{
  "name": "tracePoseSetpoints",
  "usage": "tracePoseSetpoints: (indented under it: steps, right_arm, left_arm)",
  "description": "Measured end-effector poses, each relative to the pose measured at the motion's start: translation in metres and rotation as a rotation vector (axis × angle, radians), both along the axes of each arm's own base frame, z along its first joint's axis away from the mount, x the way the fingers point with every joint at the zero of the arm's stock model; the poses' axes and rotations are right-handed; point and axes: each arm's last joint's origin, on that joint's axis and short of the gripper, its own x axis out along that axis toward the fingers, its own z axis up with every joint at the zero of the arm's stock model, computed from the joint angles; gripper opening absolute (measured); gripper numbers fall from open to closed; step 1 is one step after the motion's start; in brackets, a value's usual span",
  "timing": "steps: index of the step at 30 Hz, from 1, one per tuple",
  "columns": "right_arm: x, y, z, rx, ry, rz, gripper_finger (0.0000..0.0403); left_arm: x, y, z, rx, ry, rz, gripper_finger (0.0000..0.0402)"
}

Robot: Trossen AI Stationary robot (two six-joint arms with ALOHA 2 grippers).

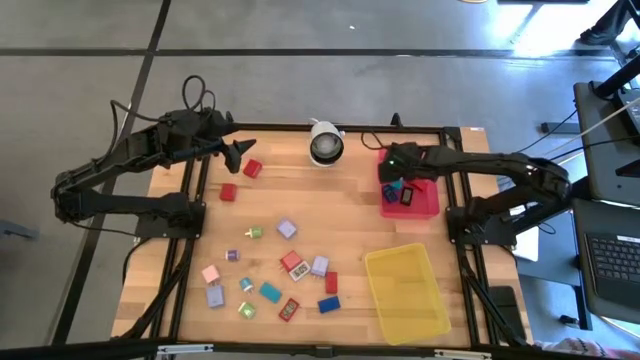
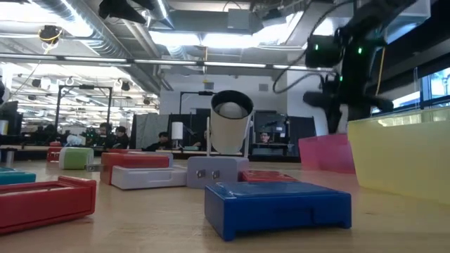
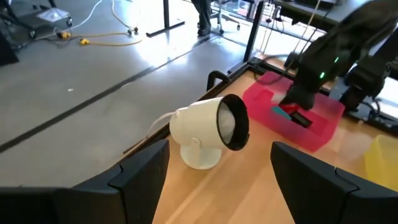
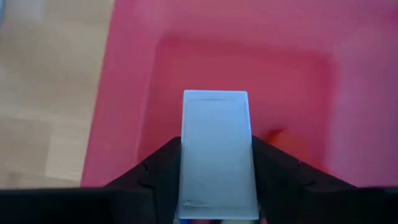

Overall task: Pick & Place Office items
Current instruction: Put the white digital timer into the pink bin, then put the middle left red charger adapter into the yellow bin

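On table, 2 trays [image 1: 409, 209], ~16 loose blocks [image 1: 287, 229]

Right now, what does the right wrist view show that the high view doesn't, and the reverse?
Only the right wrist view shows a pale blue flat rectangular block between the right gripper fingers, over the inside of the red plastic tray.

Only the high view shows the yellow plastic tray, the white round lamp, the scattered small coloured blocks on the wooden table, and the left gripper open near the table's far edge.

Both show the red tray and the right gripper above it.
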Motion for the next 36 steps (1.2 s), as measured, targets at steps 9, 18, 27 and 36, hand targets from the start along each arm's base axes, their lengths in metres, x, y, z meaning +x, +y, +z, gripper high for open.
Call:
tracePoseSetpoints:
  steps: [9,18,27,36]
  right_arm:
    - [0.016,-0.023,-0.037,-0.048,-0.088,-0.037,0.0170]
    - [0.024,-0.031,-0.052,-0.034,-0.110,-0.022,0.0175]
    - [0.026,-0.032,-0.050,-0.031,-0.129,0.013,0.0226]
    - [0.018,-0.027,-0.039,0.003,-0.112,0.024,0.0281]
  left_arm:
    - [0.000,0.001,0.001,-0.008,-0.029,0.048,0.0278]
    - [-0.001,0.002,-0.007,-0.063,0.027,0.107,0.0278]
    - [0.008,0.006,-0.029,-0.216,0.168,0.212,0.0279]
    - [0.018,0.009,-0.053,-0.380,0.360,0.287,0.0279]
